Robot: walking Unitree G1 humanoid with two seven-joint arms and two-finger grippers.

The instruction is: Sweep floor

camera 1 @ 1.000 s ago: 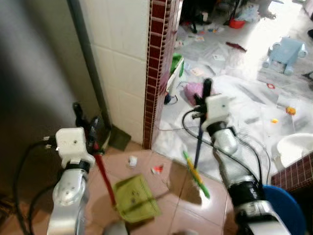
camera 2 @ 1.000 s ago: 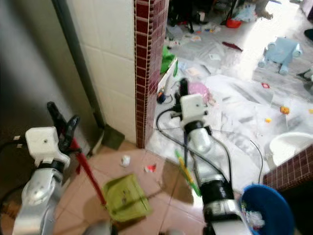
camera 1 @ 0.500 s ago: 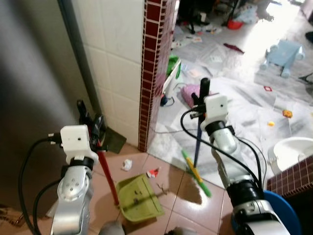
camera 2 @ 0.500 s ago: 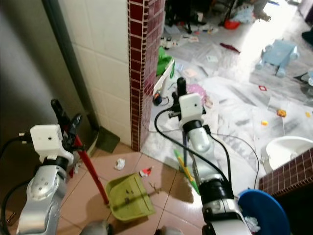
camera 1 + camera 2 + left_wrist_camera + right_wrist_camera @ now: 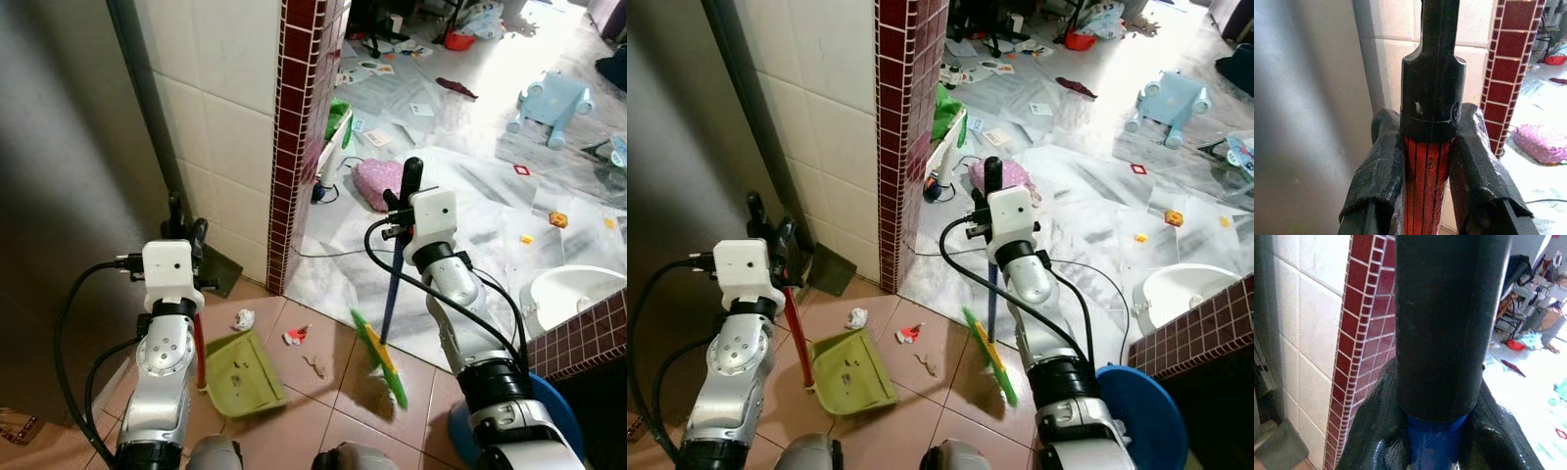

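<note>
Pinkish floor tiles by the tiled wall corner, carrying a few loose scraps between green dustpan and broom head. Left gripper clenching the dustpan's red handle, right gripper clamping the broom's blue handle, both tools resting on the floor. Sweeping looking barely underway: scraps not yet in the pan, and plenty of litter lying across the bright room beyond.

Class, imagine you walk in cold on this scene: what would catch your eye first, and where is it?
The right gripper clamps a blue-handled broom, its green head on the pink tiles. To its left, the left gripper holds the red handle of a green dustpan, with scraps of litter lying between. Beyond the maroon-tiled pillar, a cluttered bright floor.
</note>
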